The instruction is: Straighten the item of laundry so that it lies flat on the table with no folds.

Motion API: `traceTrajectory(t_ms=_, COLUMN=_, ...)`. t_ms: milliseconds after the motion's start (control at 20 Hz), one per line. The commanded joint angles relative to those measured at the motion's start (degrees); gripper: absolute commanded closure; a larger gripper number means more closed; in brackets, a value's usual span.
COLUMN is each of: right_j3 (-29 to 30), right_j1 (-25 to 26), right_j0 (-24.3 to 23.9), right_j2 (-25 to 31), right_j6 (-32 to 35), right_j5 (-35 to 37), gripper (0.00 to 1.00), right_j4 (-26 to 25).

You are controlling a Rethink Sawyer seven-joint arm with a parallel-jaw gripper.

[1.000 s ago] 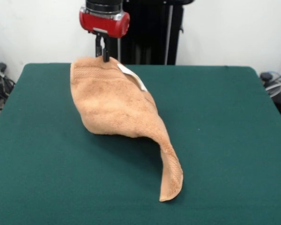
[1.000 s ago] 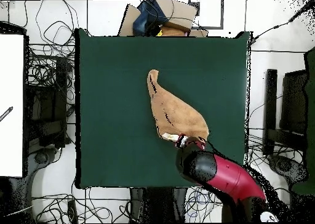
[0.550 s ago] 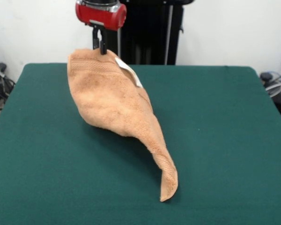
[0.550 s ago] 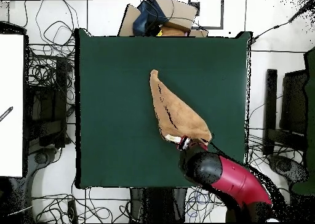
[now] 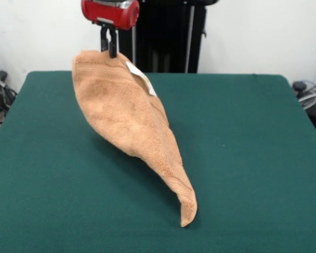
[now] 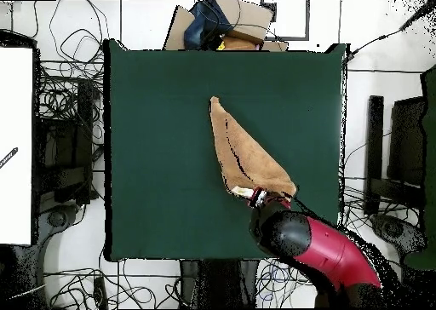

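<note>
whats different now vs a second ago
The claw, shut on the towel's top edge, has risen and drifted left in the front view, lifting more of the cloth off the table. The towel hangs stretched and narrower. Its low corner is still on the table, and the grip is unchanged.

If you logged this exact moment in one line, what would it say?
claw: shut on towel edge | towel: lifted, draped, low corner touching table | flat: not yet

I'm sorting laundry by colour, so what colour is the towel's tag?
White. The tag on the tan towel shows best in the front view.
</note>
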Motion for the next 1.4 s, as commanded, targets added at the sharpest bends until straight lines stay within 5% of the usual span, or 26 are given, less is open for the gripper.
traceTrajectory(t_ms=50, right_j3=3.4, right_j1=-0.1, right_j0=-0.5, right_j2=5.9, right_j6=1.2, right_j5=3.0, gripper=1.00, right_j4=-2.5)
traceTrajectory(t_ms=1400, right_j3=-0.6, right_j1=-0.7, right_j0=-1.1, right_j2=7.2, right_j6=-0.2, right_j5=9.1, gripper=1.00, right_j4=-1.5)
